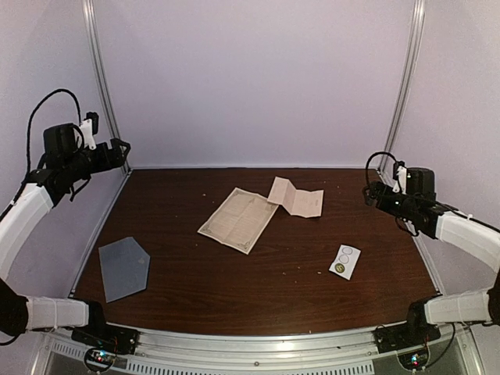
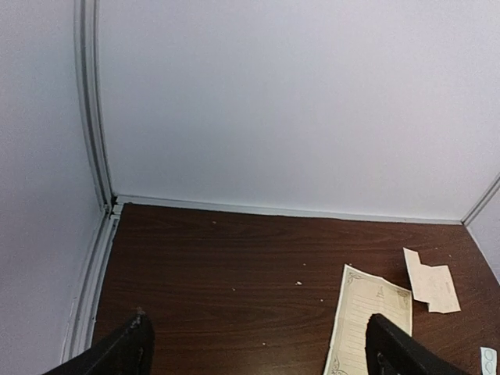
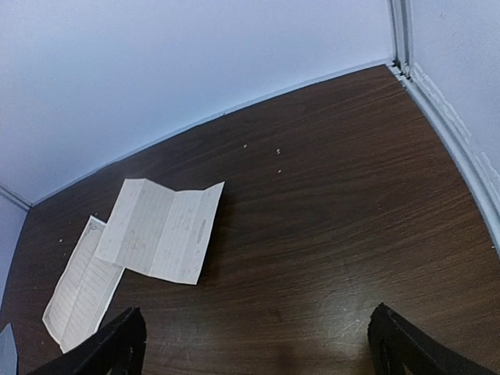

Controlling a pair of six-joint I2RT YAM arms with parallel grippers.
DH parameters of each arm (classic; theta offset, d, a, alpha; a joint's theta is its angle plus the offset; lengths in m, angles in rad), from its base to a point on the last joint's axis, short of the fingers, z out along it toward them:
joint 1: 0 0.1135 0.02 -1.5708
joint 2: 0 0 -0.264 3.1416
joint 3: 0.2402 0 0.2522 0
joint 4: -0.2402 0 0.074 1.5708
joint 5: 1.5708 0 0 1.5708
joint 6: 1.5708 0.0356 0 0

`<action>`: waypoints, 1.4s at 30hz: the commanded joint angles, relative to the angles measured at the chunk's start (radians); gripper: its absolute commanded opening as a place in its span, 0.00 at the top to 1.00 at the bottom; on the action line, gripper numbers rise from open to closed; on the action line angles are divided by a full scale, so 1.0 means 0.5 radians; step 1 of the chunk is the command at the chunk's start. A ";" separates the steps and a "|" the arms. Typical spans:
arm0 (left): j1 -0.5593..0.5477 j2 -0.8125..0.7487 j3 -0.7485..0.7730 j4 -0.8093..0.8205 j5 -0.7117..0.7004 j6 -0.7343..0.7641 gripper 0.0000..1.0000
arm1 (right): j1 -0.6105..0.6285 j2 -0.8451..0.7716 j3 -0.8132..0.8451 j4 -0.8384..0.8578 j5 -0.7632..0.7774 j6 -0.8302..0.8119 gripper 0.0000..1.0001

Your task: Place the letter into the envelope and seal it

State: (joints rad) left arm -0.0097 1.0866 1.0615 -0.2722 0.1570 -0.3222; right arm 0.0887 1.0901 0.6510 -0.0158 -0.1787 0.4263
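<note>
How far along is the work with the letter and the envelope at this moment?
Nothing looks done yet. The envelope lies alone at the near left of the table. The lined sheet and the creased sheet lie mid-table, outside it. Nothing is in hand: the left gripper and the right gripper are raised, open and empty. Everything is left to do: picking up, inserting and sealing.

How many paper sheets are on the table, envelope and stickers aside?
2. A bordered sheet lies in the middle; a creased sheet sits just behind, to its right. Nothing appears hidden.
</note>
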 commanded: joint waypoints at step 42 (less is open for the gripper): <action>-0.033 0.017 -0.193 0.287 0.523 -0.037 0.06 | 0.415 1.860 0.926 0.487 -0.342 0.545 0.58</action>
State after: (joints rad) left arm -0.0261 1.1091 0.9722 -0.1734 0.4015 -0.3328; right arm 0.2905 1.9930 1.0798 0.2043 -0.3412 0.6777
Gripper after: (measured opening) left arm 0.944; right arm 0.437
